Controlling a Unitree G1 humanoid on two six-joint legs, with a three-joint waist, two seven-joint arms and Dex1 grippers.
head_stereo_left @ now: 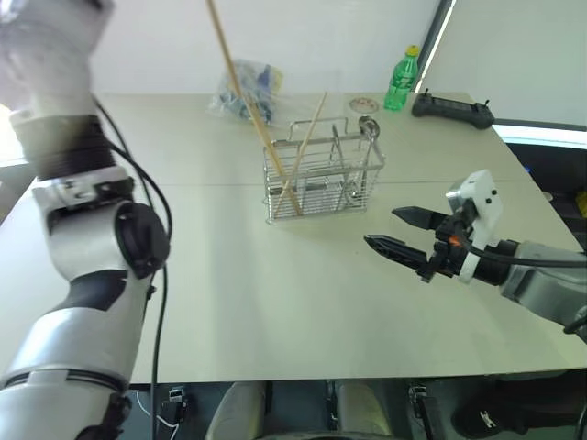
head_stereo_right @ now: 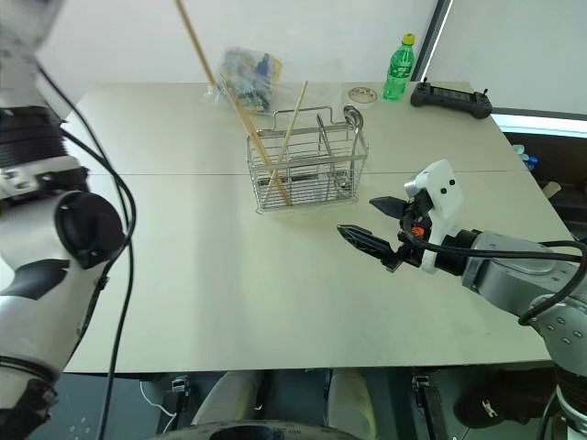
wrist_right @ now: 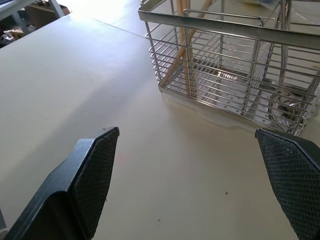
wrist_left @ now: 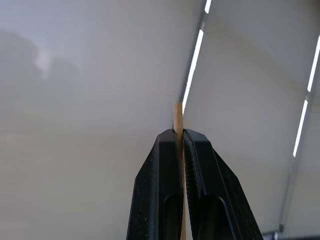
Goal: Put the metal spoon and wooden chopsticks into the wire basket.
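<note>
Surface: pale table [head_stereo_left: 229, 302].
Wire basket [head_stereo_left: 321, 179]: mid-table, holding the metal spoon [head_stereo_left: 367, 128] and wooden chopsticks [head_stereo_left: 307, 147].
Left gripper [wrist_left: 179, 150]: clamped on one chopstick [head_stereo_left: 240, 92], its lower end above the basket.
Right gripper [head_stereo_left: 396, 231]: jaws wide, empty, near the basket.

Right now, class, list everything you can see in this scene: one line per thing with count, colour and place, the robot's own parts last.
table: one, pale beige, under everything.
wire basket: one, silver, mid-table.
chopsticks: three, tan wood; two lean in the basket, the third is pinched above it.
spoon: one, silver, upright in the basket's right end.
plastic bag: one, clear with blue contents, behind the basket.
bottle: one, green, far edge.
controller: one, black, far right.
small round disc: one, beside the bottle.
left gripper: black, shut on the third chopstick.
right gripper: black, open, right of the basket.
</note>
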